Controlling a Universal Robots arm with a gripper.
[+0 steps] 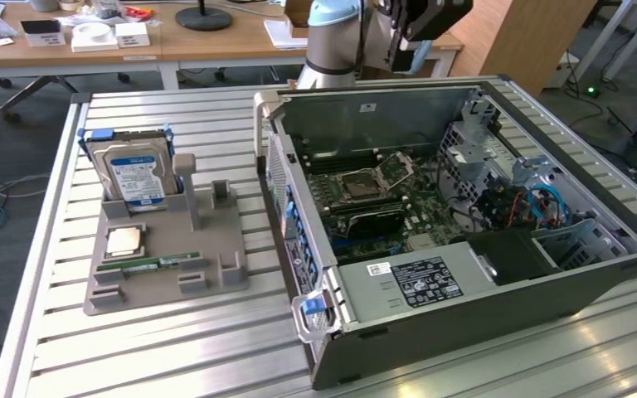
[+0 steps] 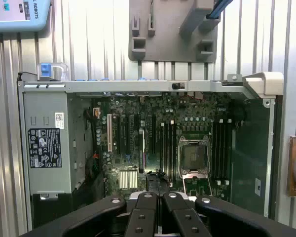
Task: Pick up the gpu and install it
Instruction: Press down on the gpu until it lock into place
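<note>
Fingers [image 2: 158,190] closed with nothing visibly gripped, poised above open computer case [image 1: 584,286] on slatted bench [image 1: 186,348], motherboard [image 2: 153,143] directly below.

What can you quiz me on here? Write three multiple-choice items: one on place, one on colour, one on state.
1. Where is the hard drive?
A. Inside the computer case
B. Upright in the grey holder
C. Flat on the table

2. What colour is the hard drive's label?
A. Red
B. Yellow
C. Blue

3. How is the computer case?
A. Open
B. Closed
C. Covered by cloth

Answers:
1 B: the hard drive stands in the grey holder.
2 C: its label is blue.
3 A: the computer case shows its circuit board.
</note>
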